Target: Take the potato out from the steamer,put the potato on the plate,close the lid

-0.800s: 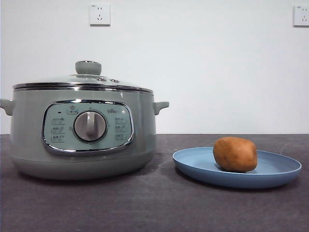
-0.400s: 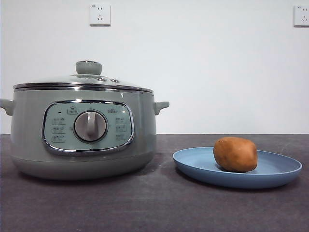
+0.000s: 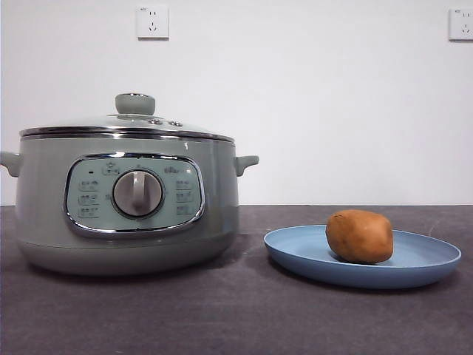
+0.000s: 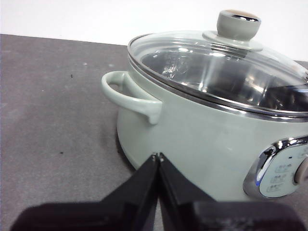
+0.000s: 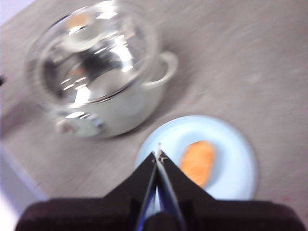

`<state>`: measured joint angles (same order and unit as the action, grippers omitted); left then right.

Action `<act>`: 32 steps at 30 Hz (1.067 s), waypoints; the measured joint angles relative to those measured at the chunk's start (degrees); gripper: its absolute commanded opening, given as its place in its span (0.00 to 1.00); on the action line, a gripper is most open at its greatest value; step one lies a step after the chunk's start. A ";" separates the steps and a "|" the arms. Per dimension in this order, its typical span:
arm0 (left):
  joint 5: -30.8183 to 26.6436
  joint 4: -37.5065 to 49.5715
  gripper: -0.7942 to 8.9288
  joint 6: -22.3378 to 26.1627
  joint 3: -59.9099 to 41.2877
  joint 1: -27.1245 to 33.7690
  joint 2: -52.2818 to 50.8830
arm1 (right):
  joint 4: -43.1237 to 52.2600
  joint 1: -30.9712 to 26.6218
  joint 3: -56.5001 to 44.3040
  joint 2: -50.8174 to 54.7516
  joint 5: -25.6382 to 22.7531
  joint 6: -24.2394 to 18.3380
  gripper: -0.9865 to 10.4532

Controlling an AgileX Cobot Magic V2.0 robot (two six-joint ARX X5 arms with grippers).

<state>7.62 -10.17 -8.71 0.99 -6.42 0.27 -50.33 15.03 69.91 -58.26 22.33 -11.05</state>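
The sage-green steamer stands at the left with the glass lid closed on it. The orange-brown potato lies on the blue plate at the right. Neither arm shows in the front view. My left gripper is shut and empty, low beside the steamer near its side handle; the lid sits on the pot. My right gripper is shut and empty, high above the plate with the potato on it; that view is blurred and also shows the steamer.
The dark grey table runs to a white wall with two sockets. The plate sits a short gap to the right of the steamer.
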 measured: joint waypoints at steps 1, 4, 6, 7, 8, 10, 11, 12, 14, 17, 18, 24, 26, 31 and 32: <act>0.00 0.00 0.08 0.00 0.00 0.00 0.00 | 0.94 -1.09 -0.83 1.16 -0.04 -0.11 0.09; 0.00 0.00 0.08 0.00 0.00 0.00 0.00 | 4.76 -5.29 -5.49 5.42 -0.04 0.35 0.09; 0.00 0.00 0.08 0.00 0.00 -0.02 0.00 | 8.09 -8.37 -9.99 8.37 -0.04 0.96 0.09; 0.00 0.00 0.08 0.02 0.00 0.00 0.00 | 10.25 -10.01 -12.81 10.01 -0.07 1.22 0.09; 0.00 0.00 0.08 0.00 0.00 0.00 0.00 | 12.15 -11.26 -15.43 11.52 -0.13 1.38 0.09; 0.00 0.00 0.08 0.00 0.00 0.00 0.00 | 16.83 -13.88 -21.97 15.37 -0.37 1.66 0.09; 0.00 0.00 0.08 0.00 0.00 0.00 0.00 | 19.02 -14.75 -24.85 17.11 -0.46 1.92 0.09; 0.00 0.00 0.08 0.00 0.00 0.00 0.00 | 22.21 -15.80 -28.70 19.52 -0.44 2.40 0.09; 0.00 0.00 0.08 0.00 0.00 0.00 0.00 | 27.39 -17.09 -34.36 22.99 -0.44 3.19 0.09; 0.00 0.00 0.08 0.00 0.00 0.00 0.00 | 35.98 -18.25 -43.47 28.41 -0.46 5.07 0.09; 0.00 0.00 0.08 0.00 0.00 0.00 0.00 | 39.04 -18.38 -47.04 30.49 -0.59 5.92 0.09; 0.00 0.00 0.08 0.00 0.00 0.00 0.00 | 49.40 -18.36 -60.94 39.36 -6.71 11.43 0.09; 0.00 0.00 0.08 0.00 0.00 0.00 0.00 | 49.55 -18.36 -63.78 41.99 -8.52 12.70 0.09; 0.00 0.00 0.08 0.00 0.00 0.00 0.00 | 49.62 -18.36 -67.89 47.84 -9.11 13.88 0.09; 0.00 0.00 0.08 0.00 0.00 0.00 0.00 | 49.79 -18.36 -68.32 48.63 -9.14 14.03 0.09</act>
<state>7.62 -10.17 -8.71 0.99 -6.42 0.27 -0.54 -3.33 1.58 -9.63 13.19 2.98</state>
